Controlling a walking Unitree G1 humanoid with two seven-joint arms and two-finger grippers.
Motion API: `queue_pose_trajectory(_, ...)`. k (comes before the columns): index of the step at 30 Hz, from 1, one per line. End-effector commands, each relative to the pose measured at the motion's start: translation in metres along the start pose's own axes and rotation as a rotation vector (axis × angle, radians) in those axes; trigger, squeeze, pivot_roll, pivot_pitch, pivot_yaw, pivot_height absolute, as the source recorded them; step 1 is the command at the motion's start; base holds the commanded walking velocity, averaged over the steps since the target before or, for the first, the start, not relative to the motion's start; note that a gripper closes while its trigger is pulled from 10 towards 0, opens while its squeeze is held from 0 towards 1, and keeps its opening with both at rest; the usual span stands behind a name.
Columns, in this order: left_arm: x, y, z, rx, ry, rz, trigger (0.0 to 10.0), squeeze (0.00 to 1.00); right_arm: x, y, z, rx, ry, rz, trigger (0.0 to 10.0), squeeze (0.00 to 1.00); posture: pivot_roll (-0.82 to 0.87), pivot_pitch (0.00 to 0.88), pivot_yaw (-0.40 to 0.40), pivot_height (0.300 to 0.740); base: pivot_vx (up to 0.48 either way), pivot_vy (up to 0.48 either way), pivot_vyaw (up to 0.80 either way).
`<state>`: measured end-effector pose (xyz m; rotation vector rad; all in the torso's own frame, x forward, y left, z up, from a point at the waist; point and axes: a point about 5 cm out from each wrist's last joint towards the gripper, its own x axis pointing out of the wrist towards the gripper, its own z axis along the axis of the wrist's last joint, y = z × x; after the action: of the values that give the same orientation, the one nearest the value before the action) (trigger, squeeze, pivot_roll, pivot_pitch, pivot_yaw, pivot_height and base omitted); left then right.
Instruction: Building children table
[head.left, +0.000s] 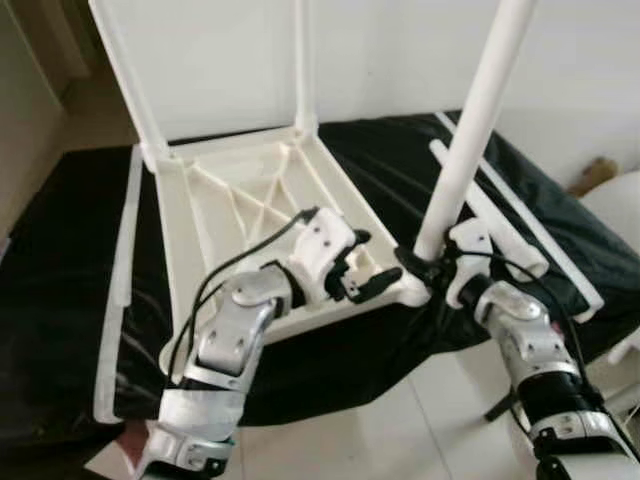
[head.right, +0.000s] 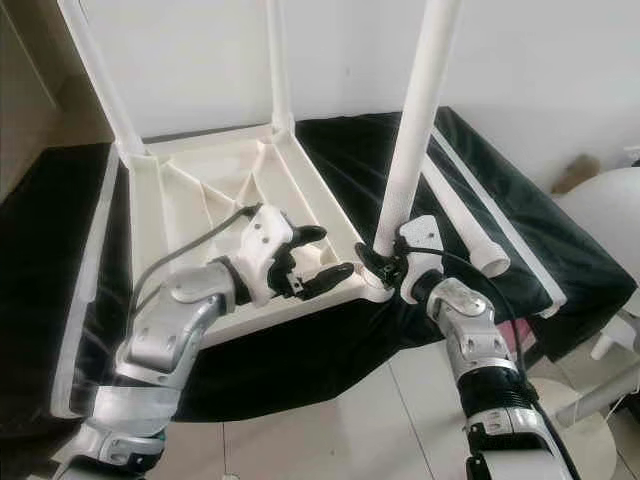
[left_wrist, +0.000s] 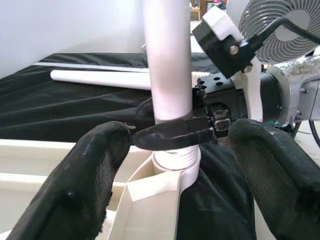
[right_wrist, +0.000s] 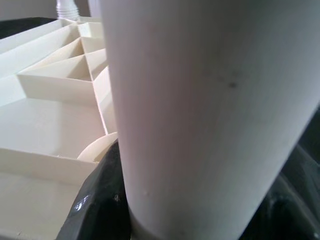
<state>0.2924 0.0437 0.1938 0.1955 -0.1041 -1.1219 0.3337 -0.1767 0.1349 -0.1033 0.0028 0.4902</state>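
Three white legs stand upright in the corner sockets of the overturned white tabletop (head.right: 190, 200): two at the far corners, far-left leg (head.right: 100, 80) and far-right leg (head.right: 278, 60), and the near-right leg (head.right: 415, 120), which I am gripping. One more loose leg (head.right: 465, 225) lies flat on the black cloth (head.right: 400, 150), just beyond my right wrist. Two long white tape strips also lie on the cloth, a left strip (head.right: 85, 290) along the tabletop's left side and a right strip (head.right: 500, 215) near the cloth's right edge.

My right gripper (head.right: 378, 262) is clenched around the base of the near-right leg, just above its socket at the tabletop's near-right corner; in the left wrist view its black fingers (left_wrist: 172, 134) wrap the leg above the threaded end. My left gripper (head.right: 318, 262) is released, fingers spread, hovering over the tabletop's near edge and pointing towards that same corner, close to the right gripper but not touching the leg.

The tabletop rests underside up, its ribbing exposed, on the cloth-covered surface. Pale floor tiles (head.right: 330, 430) show below the cloth's near edge. A plain light wall (head.right: 560, 60) rises behind. One fan (left_wrist: 280, 25) appears in the left wrist view, behind my right arm.
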Motion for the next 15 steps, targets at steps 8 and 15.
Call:
queue_pose_trajectory(8, 0.0, 0.002, -0.002, -0.01, 0.006, 0.079, 10.0, 0.0, -0.005, 0.014, -0.018, 0.138, 0.087, -0.255, 10.0, 0.0, 0.0, 0.0, 0.006, 0.74, 0.0, 0.0, 0.0)
queue_pose_trajectory(15, 0.0, 0.002, -0.002, -0.018, 0.002, 0.069, 10.0, 0.0, -0.012, 0.025, -0.018, 0.202, 0.1, -0.502, 10.0, 0.0, -0.02, 0.0, -0.005, 0.74, 0.0, 0.0, 0.0)
